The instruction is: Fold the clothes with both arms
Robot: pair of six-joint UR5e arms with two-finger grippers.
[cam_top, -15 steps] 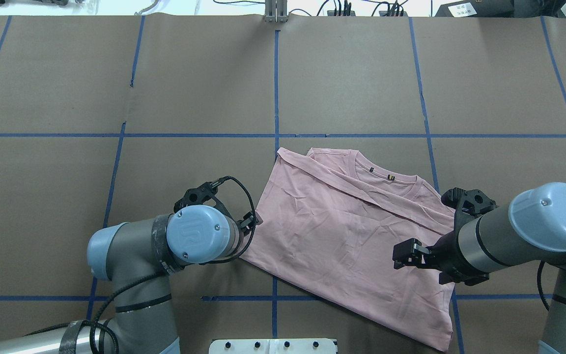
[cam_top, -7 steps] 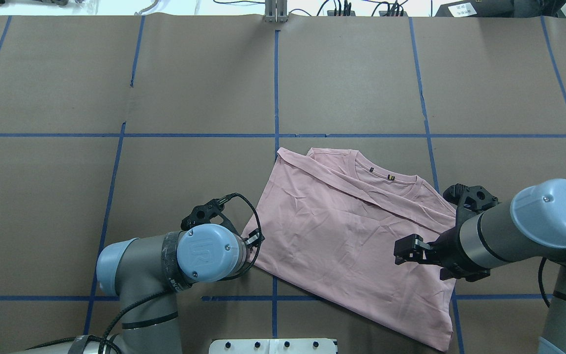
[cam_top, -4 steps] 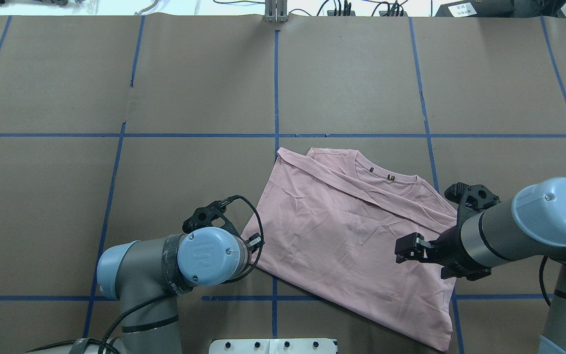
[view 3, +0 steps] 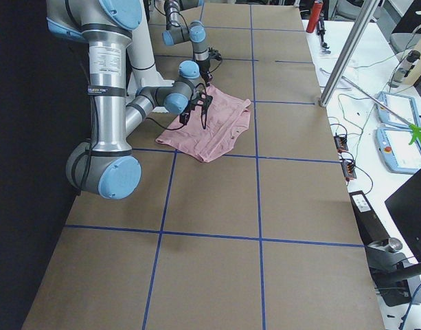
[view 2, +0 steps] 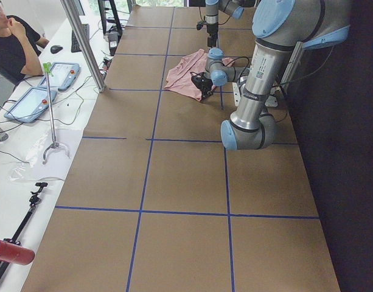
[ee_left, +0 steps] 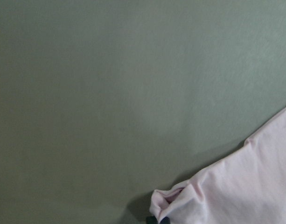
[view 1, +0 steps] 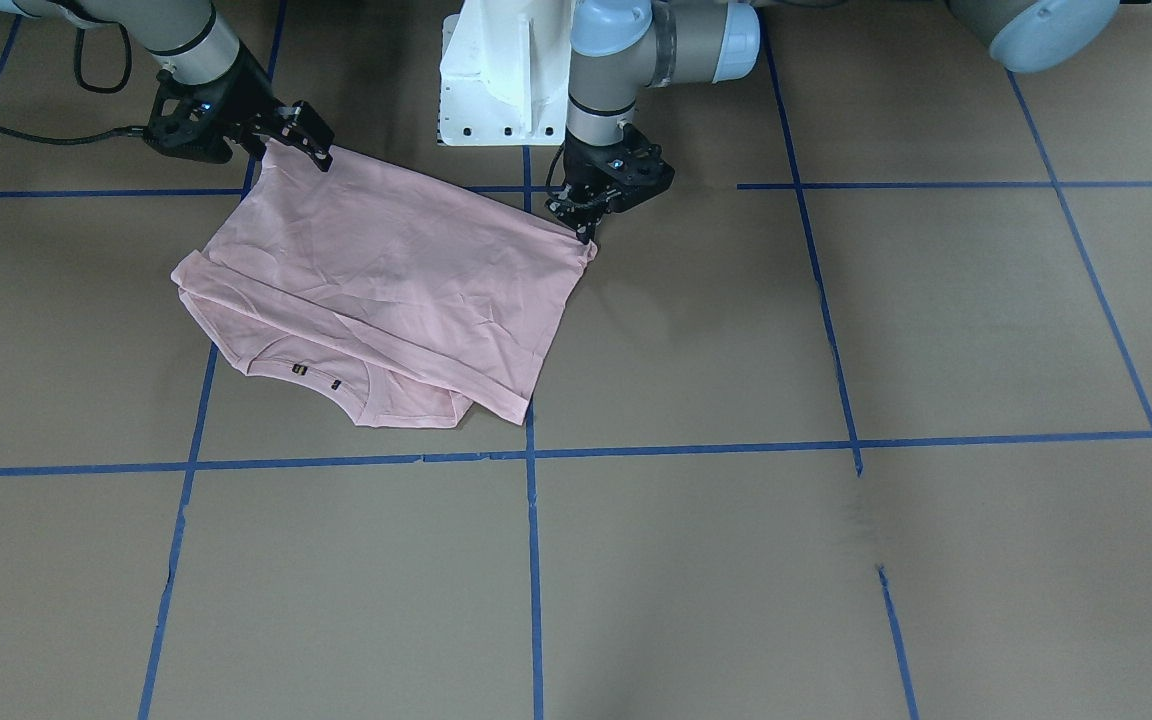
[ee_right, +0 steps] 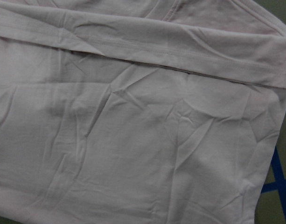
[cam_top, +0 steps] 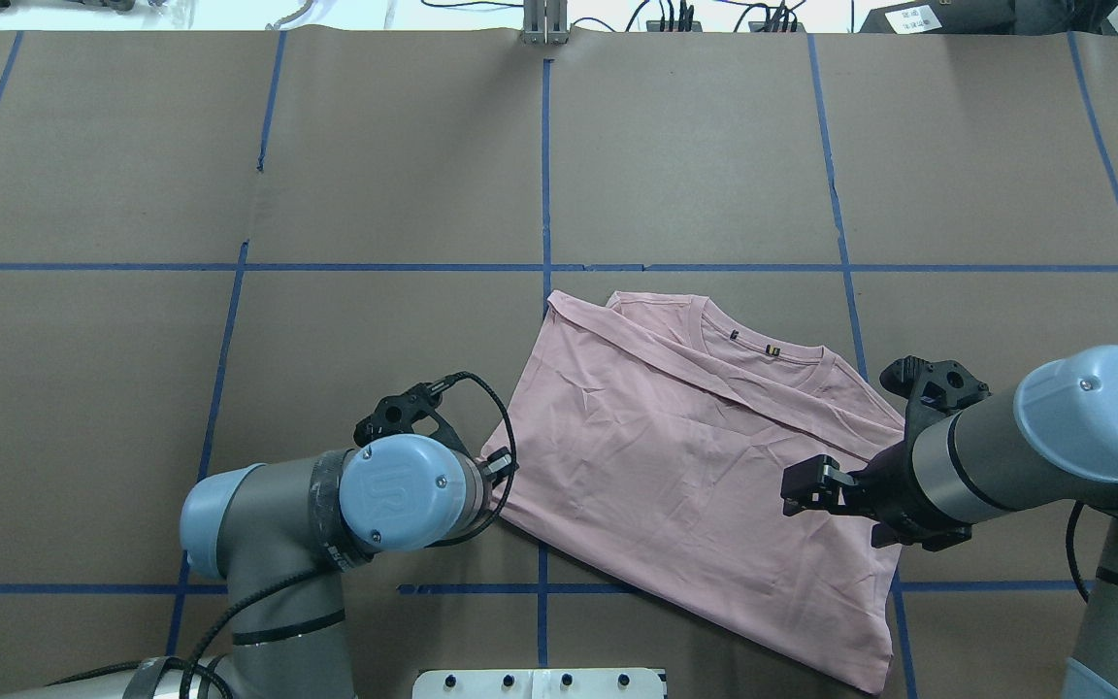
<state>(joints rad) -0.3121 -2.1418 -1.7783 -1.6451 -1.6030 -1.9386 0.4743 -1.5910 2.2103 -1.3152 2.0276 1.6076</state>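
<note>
T-shirt [cam_top: 675, 456]: pale pink, folded, plain side up, lower centre-right of the overhead view, on the surface [cam_top: 375, 194].
Left claw [view 1: 584, 225]: hidden under its wrist overhead; the front view shows it pinching the T-shirt's corner, which looks bunched in the wrist view.
Right claw [cam_top: 805, 485]: jaws apart, above the T-shirt's right part.

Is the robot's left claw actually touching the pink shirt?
Touching. In the left wrist view the T-shirt corner is bunched against a dark fingertip of the left gripper.

Left gripper [view 1: 584, 226], overhead 7 o'clock, points straight down, jaws pinched; right gripper [cam_top: 791, 490], jaws parted, aims toward 9 o'clock.
</note>
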